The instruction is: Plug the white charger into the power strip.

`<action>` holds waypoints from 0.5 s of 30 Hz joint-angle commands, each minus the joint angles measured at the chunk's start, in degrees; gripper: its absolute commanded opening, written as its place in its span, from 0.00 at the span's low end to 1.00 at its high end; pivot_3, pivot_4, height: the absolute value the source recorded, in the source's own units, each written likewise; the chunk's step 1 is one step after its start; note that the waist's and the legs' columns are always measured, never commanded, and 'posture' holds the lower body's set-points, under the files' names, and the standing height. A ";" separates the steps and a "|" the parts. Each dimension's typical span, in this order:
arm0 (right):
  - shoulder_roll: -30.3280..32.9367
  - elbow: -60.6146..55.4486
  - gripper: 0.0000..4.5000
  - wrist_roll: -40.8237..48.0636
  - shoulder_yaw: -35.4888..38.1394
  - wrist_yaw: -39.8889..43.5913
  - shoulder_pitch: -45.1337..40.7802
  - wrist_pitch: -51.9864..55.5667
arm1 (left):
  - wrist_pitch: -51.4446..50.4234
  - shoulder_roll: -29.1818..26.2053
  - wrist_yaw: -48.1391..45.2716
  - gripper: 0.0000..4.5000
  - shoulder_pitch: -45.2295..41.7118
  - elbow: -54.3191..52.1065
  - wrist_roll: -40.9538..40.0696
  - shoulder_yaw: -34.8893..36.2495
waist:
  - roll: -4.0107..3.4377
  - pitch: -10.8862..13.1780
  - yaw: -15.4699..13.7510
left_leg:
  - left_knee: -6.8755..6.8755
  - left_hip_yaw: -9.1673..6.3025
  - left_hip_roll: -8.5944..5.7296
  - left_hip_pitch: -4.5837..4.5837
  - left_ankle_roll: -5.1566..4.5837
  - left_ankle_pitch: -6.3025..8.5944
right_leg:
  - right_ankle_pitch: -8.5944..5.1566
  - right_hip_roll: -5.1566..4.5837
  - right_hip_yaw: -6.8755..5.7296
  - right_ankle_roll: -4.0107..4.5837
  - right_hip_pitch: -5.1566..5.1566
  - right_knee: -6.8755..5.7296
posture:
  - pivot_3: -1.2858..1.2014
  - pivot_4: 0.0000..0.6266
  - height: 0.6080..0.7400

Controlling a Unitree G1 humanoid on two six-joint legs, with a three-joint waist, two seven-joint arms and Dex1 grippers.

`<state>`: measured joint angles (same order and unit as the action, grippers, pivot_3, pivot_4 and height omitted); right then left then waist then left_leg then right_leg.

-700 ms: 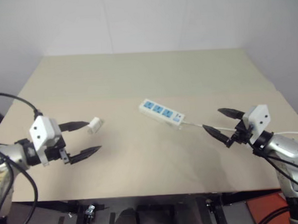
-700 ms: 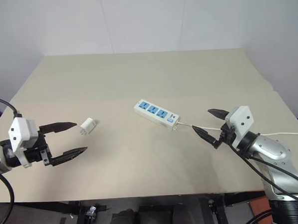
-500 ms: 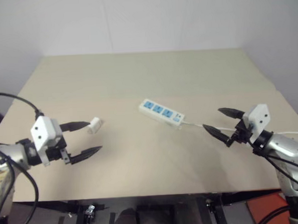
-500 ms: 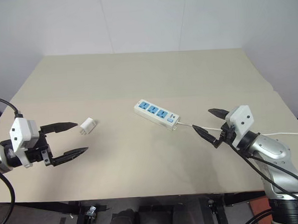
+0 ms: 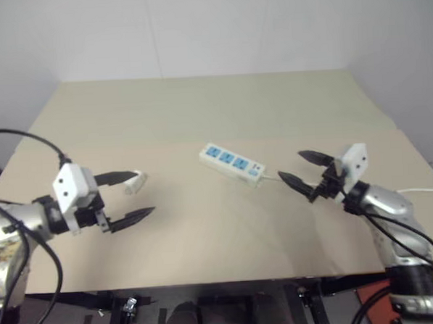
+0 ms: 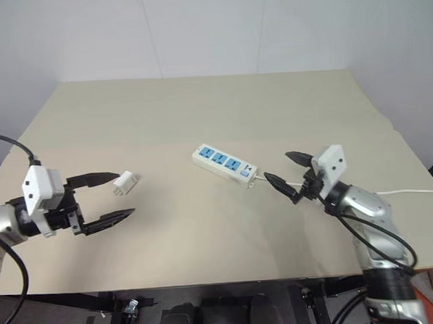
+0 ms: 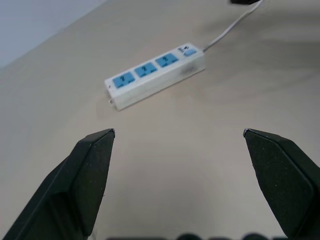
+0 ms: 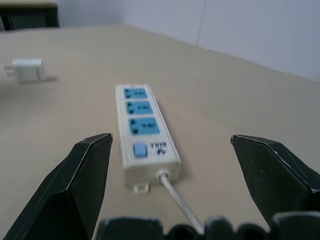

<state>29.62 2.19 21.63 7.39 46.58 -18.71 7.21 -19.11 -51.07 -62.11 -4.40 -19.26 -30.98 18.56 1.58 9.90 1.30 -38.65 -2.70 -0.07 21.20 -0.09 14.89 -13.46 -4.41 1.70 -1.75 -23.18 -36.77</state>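
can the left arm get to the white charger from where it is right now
Probably yes. The left tool is open, and the white charger lies on the bare table just past its upper finger, with nothing between them. The power strip sits well off to the side.

Beige table (image 6: pixel 199 112): charger (image 6: pixel 125 183), power strip (image 6: pixel 224 163)

1. Charger (image 6: pixel 125 183): small white cube-ish plug adapter, lay on its side on the tan table, left of centre, w/ prongs seen at one end in right wrist view. Not plugged in.
2. Strip (image 6: pixel 223 164): long white bar, 3 blue socket faces up, all empty, small blue button at cord end. Lay flat near table centre, diagonal, well apart from charger.
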 commanded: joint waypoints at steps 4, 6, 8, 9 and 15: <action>-3.18 14.59 0.99 -3.31 -3.62 4.35 -8.75 -7.92 | 0.46 1.20 0.37 1.00 -2.26 -0.96 -0.71 -2.33 | -0.02 0.03 0.00 | 0.06 0.05 0.00 0.03 -0.01 0.01 | 0.00 0.00 0.04 0.01 -0.06 0.02 | 0.52 0.24 1.00; -4.55 18.97 0.99 -3.85 -4.41 5.30 -11.36 -9.35 | 0.43 1.26 0.40 1.00 -2.12 -1.20 -0.80 -2.33 | -0.02 0.04 0.01 | 0.11 0.04 0.00 0.03 -0.01 0.01 | 0.00 0.00 0.06 0.01 -0.10 0.03 | 0.52 0.24 1.00; -5.67 22.54 0.99 -4.30 -4.80 5.85 -13.39 -10.54 | 0.39 1.24 0.40 1.00 -1.91 -1.40 -0.87 -2.26 | -0.02 0.04 0.02 | 0.19 0.06 0.00 0.03 -0.01 0.01 | 0.00 -0.01 0.12 0.01 -0.15 0.04 | 0.52 0.24 1.00; -6.24 24.26 0.99 -4.74 -4.95 5.88 -14.35 -11.21 | 0.33 1.25 0.44 1.00 -1.81 -1.56 -0.94 -2.24 | -0.02 0.04 0.05 | 0.22 0.08 -0.01 0.03 -0.01 0.01 | 0.00 -0.01 0.14 0.01 -0.16 0.05 | 0.52 0.24 1.00; -9.11 33.59 0.99 -6.78 -5.90 7.21 -18.97 -14.81 | 0.01 1.23 0.66 1.00 -1.62 -2.06 -1.19 -2.31 | -0.03 0.04 0.48 | 0.34 0.07 0.00 0.02 -0.01 0.01 | 0.00 0.00 0.25 0.01 -0.26 0.06 | 0.52 0.24 1.00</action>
<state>20.48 35.07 14.71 0.81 53.27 -36.39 -5.46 -19.18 -49.69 -61.82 -5.85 -19.73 -31.51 15.51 1.55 9.94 1.78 -38.31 -2.63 -0.08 21.22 -0.10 14.91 -13.46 -4.42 1.97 -1.74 -23.44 -36.71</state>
